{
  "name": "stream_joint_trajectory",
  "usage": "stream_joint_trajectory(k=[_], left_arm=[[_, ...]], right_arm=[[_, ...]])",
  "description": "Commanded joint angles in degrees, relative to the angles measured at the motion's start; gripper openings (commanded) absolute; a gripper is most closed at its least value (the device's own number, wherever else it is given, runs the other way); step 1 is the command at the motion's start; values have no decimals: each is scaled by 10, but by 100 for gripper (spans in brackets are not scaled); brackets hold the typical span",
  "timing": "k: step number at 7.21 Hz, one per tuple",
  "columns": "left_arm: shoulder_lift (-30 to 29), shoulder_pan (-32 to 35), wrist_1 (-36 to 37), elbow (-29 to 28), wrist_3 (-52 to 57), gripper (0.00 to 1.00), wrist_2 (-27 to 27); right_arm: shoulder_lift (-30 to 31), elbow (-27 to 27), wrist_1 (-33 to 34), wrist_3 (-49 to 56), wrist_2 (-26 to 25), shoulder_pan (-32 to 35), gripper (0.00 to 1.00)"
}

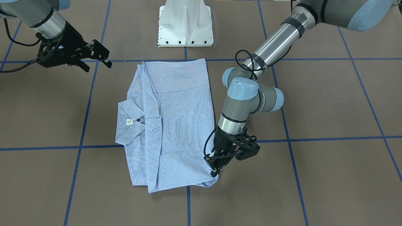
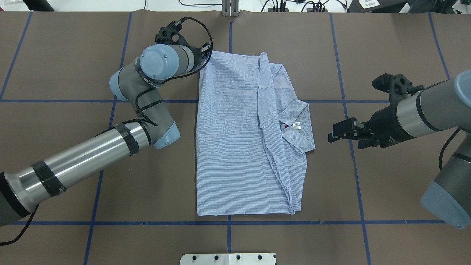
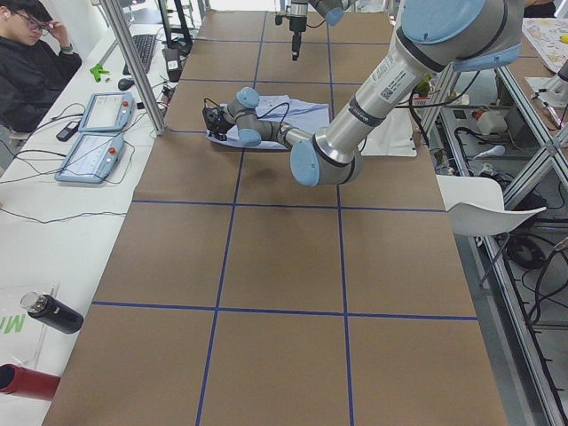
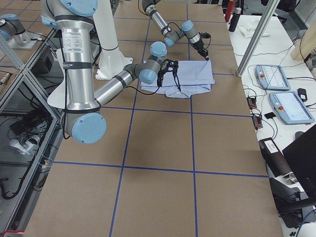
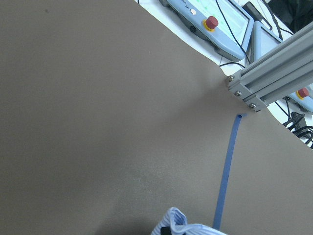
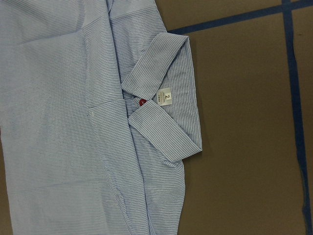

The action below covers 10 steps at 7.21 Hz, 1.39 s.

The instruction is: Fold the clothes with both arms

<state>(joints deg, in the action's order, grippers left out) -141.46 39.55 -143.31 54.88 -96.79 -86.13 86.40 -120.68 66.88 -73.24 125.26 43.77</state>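
Observation:
The light-blue striped shirt point(image 2: 239, 140) lies folded into a tall rectangle on the brown table, also in the front view point(image 1: 176, 125). Its collar, white neck label point(image 6: 165, 97) and a red button point toward my right side. My left gripper point(image 1: 215, 172) is down at the shirt's far corner on my left and is shut on the fabric; a bunched bit of shirt point(image 5: 177, 226) shows at its fingertips. In the overhead view the left gripper point(image 2: 204, 51) is partly hidden by its wrist. My right gripper point(image 2: 340, 140) is open and empty, hovering clear of the collar side; it also shows in the front view point(image 1: 98, 66).
The white pedestal base point(image 1: 186, 23) stands at the robot-side table edge. Blue tape lines point(image 2: 229, 222) grid the table. An aluminium post point(image 5: 274, 68) and teach pendants point(image 5: 215, 19) sit past the far edge. An operator point(image 3: 31, 62) sits there.

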Motion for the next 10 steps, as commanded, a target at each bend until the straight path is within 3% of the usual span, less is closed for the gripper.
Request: stream_joint_trajectory(k=[1,3,4,5,8,10], left_arm=[[-5,0,-5,-3,66,0,47],[-5,-1,-5,-7,71,0,59],[-4,-1,-5,-8,71,8,59],[-3,-2,-4,-8,95,99,61],[-5,4,7,23,189,100,65],[44,6,60,112,205,100,59]], right_arm=[[0,1,0,0,0,0,100],[0,1,0,0,0,0,100],[0,2,0,0,0,0,100],[0,2,0,-1,-1,-1,100],[-24,5,-1,9,-9,-1,100],[-48,15,4,11,-66,-28,100]])
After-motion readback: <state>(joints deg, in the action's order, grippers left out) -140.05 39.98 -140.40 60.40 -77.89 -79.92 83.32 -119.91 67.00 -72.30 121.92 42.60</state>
